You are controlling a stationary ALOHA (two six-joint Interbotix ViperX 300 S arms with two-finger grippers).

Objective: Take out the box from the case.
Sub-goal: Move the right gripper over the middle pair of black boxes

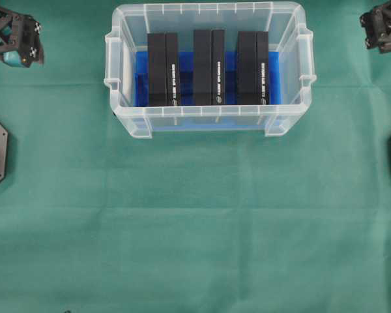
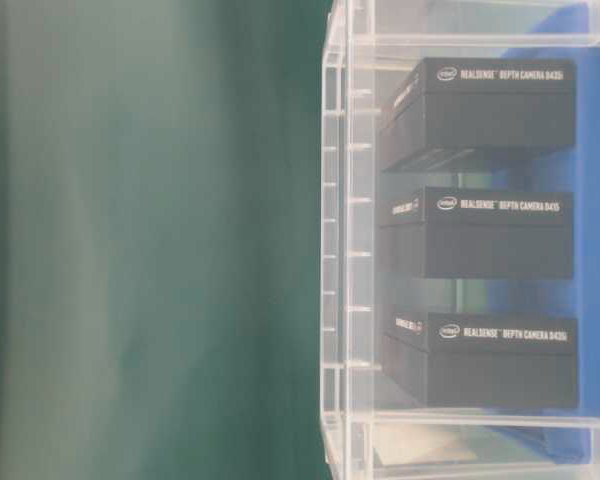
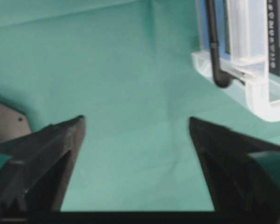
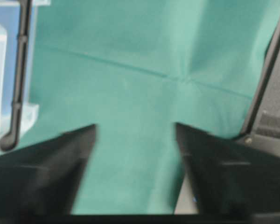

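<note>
Boxes, three of them, black and alike, stand on edge in a row inside the case [image 1: 120,65], which sits in the upper middle of the overhead view on the green cloth [image 1: 195,222]. From left to right they are the left box [image 1: 163,69], the middle box [image 1: 208,66] and the right box [image 1: 253,68], each apart from its neighbour with blue liner [image 1: 141,78] showing between. Standing upright with gaps beside them, they probably leave room for fingers to slip down either side; which one is meant, the task does not say.

At the upper left corner of the overhead view the left gripper [image 1: 18,40] hangs over the cloth, well apart from the case, its jaws spread wide with nothing between them, as its wrist view shows. At the upper right corner the right gripper [image 1: 386,29] mirrors it, jaws likewise parted and empty. Neither arm has yet reached toward the case, so the task looks not yet begun.
</note>
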